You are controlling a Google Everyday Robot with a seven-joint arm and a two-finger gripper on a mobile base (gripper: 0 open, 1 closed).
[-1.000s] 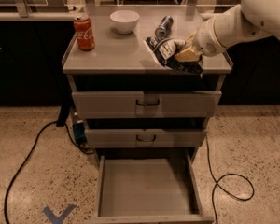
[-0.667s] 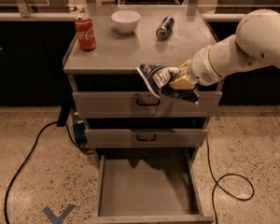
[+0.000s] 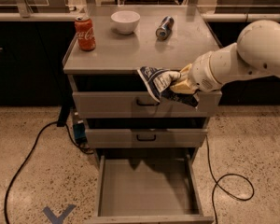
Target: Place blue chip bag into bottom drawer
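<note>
The blue chip bag point(image 3: 158, 81) is being held in mid-air by the gripper point(image 3: 181, 84), just off the front edge of the counter point(image 3: 130, 55); the jaws are being kept clenched on the bag, grasping it at the end nearest the white arm point(image 3: 252, 52); the tan fingers point(image 3: 179, 86) are being pressed into the crumpled foil. The rest of the bag is sticking out beyond the jaws toward the middle of the cabinet, tilted, with white patches and print being shown to the camera; a dark lower corner of the bag is hanging under the gripper. Bag and gripper are being seen in front of the top drawer point(image 3: 107, 105), overlapping its upper edge near the dark handle; the middle drawer point(image 3: 112, 138) is lying below, shut.

The bottom drawer point(image 3: 144, 190) is being shown pulled out at floor level, well below the bag; its plain grey floor is being partly shaded at the back; the bag is hanging apart from it, nothing touching.

On the counter a red soda can point(image 3: 85, 33) is standing upright at the left edge; a white bowl point(image 3: 125, 21) is sitting near it; a dark blue can point(image 3: 164, 27) is lying on its side beside the bowl; all three are well apart from the gripper.

On the speckled floor a black cable point(image 3: 23, 164) is trailing on one side, another cable point(image 3: 231, 190) is looping on the other; a blue mark point(image 3: 59, 214) is being seen near the drawer's front corner.
</note>
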